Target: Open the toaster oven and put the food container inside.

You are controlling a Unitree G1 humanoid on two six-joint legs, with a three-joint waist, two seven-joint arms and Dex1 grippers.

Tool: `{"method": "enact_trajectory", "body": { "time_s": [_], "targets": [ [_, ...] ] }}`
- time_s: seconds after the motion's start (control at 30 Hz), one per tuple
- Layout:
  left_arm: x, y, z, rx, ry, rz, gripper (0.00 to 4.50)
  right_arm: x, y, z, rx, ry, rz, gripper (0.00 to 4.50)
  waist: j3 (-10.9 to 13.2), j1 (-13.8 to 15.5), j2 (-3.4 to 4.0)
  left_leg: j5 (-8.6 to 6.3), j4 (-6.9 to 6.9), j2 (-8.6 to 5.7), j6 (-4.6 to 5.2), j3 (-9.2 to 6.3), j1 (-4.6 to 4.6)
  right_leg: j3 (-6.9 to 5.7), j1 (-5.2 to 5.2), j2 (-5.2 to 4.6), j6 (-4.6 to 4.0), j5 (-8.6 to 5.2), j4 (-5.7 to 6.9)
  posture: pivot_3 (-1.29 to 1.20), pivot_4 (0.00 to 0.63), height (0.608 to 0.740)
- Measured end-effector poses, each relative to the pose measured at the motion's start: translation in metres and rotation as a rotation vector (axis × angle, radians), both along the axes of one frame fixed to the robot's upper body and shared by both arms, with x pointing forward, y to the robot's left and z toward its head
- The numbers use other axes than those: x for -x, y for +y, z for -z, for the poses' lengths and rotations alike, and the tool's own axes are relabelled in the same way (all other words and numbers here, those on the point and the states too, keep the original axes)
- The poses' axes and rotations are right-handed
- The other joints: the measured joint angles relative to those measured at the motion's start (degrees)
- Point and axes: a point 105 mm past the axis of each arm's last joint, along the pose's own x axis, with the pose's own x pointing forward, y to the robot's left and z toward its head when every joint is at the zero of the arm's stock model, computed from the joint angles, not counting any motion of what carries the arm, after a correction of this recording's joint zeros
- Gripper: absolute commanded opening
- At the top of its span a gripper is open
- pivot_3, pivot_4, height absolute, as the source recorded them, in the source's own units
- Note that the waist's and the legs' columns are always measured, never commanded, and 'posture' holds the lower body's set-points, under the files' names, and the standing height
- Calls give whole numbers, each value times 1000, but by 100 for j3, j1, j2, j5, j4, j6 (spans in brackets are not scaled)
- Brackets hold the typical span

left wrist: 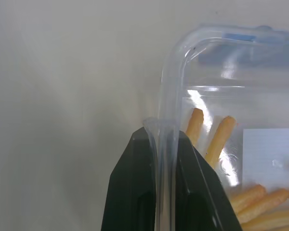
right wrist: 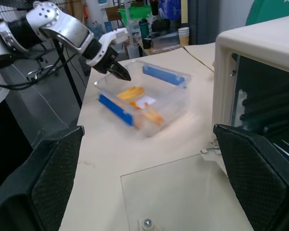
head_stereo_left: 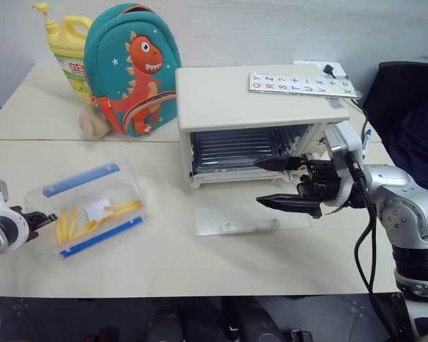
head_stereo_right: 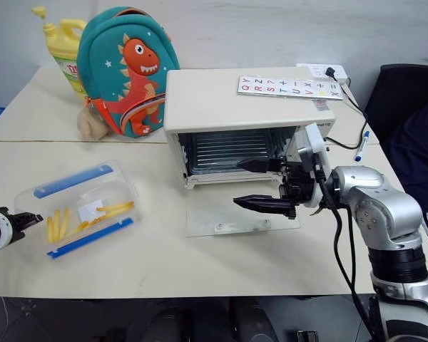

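The cream toaster oven point(head_stereo_left: 250, 92) stands at the table's middle with its glass door point(head_stereo_left: 250, 217) lying flat open in front and the wire rack showing inside. To its left lies the clear food container point(head_stereo_left: 85, 206) with blue clips, a white label and yellow sticks. My left gripper point(head_stereo_left: 46, 217) is at the container's near left end; in the left wrist view its fingers point(left wrist: 135, 183) pinch the clear rim. My right gripper point(head_stereo_left: 258, 183) hovers open above the lowered door, pointing left in front of the oven's mouth, with nothing held.
A teal dinosaur backpack point(head_stereo_left: 132, 68), a yellow bottle point(head_stereo_left: 68, 50) and a small plush thing point(head_stereo_left: 93, 125) stand behind the container. A letter card point(head_stereo_left: 303, 84) lies on the oven's top. A power strip point(head_stereo_left: 321, 68) and a dark chair point(head_stereo_left: 406, 92) are at the right.
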Motion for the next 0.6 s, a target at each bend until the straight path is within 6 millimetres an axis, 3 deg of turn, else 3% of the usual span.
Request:
{"method": "enact_trajectory", "body": {
  "time_s": [0.1,0.17,0.2,0.37,0.6],
  "targets": [
    [-4,-17,-10,29,-22,164,22,-1,-11,6,12,6,67,4500,0,14,-2,-1,-24,-2,1,5,-1,2,-2,-5,-15,-9,-15,0,150,740],
    [-6,-32,-14,51,-29,269,22,-2,-18,11,23,3,128,4500,1,-4,-3,-3,-35,-1,-2,6,-2,2,-7,-7,29,12,-16,0,150,740],
    [-7,-43,-15,58,-27,334,22,-3,-23,13,27,5,163,4500,1,-9,-4,-5,-39,0,-6,3,-3,1,-9,-6,78,36,-16,0,150,740],
    [-15,-99,-24,95,-53,594,22,4,-45,19,42,0,298,4500,10,-18,10,-7,-48,2,-13,-4,-6,0,-16,-2,81,33,-14,0,150,740],
    [-37,-168,-25,152,-74,805,22,20,-55,17,39,-23,385,4500,19,-39,16,-5,-28,-1,-10,0,0,15,-2,4,101,45,-9,0,150,740]
  ]
}}
